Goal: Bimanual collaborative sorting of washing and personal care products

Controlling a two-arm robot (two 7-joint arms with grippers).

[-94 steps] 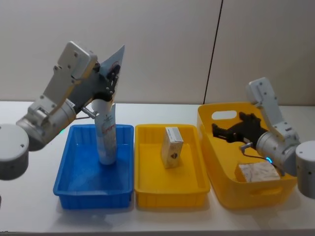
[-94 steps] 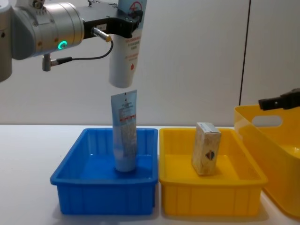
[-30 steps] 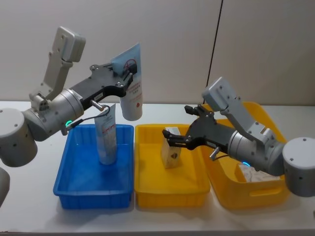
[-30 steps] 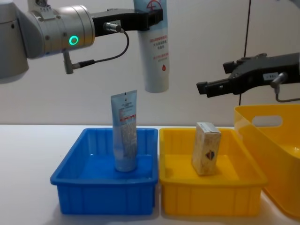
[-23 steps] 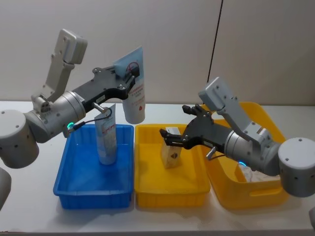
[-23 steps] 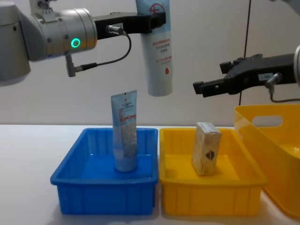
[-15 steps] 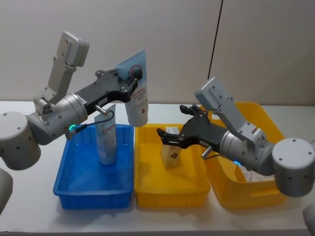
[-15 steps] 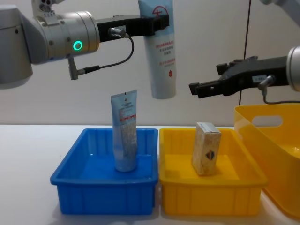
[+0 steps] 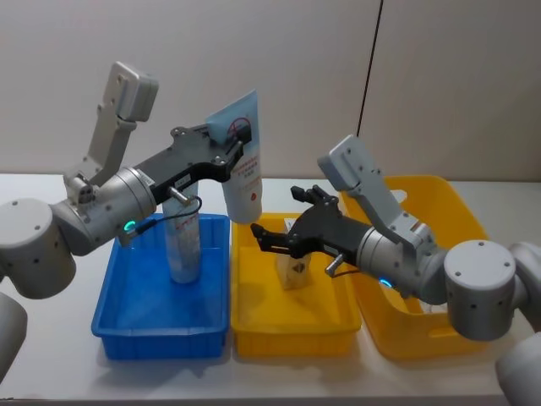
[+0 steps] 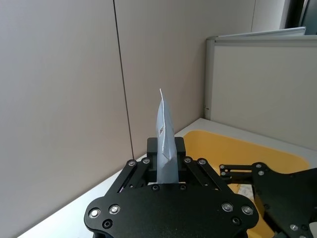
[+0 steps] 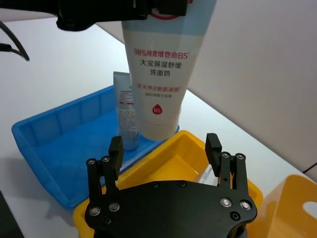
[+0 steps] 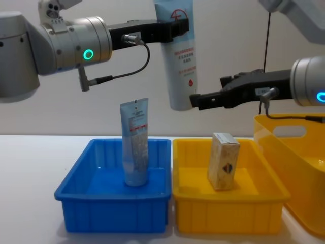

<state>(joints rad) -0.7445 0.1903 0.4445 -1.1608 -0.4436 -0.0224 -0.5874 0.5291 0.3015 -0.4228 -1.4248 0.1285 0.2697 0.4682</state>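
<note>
The left hand [image 12: 175, 25] was clamped on a pale-blue and white tube [image 12: 182, 66] near its flat crimped end, holding it upright in the air with the cap down. In the chest view the tube hung above the line where the blue tray [image 12: 111, 208] met the yellow tray [image 12: 223, 213], well clear of both.

The right hand [image 11: 165, 148] reached in from the right at the level of the tube's lower end. Its fingers [image 11: 116, 148] were spread apart and held nothing. In the right wrist view the tube's cap end sat just beyond the gap between them; whether either finger touched the tube could not be told.

A second tube [image 12: 135, 147] stood on its cap in the blue tray, leaning slightly. A small cream carton [image 12: 223, 161] with a dark emblem stood on end in the yellow tray, below the right hand.

The two trays sat side by side on the white tabletop [image 9: 51, 372], touching or nearly so. A deeper yellow basket [image 12: 284, 124] stood just to the right of them.
</note>
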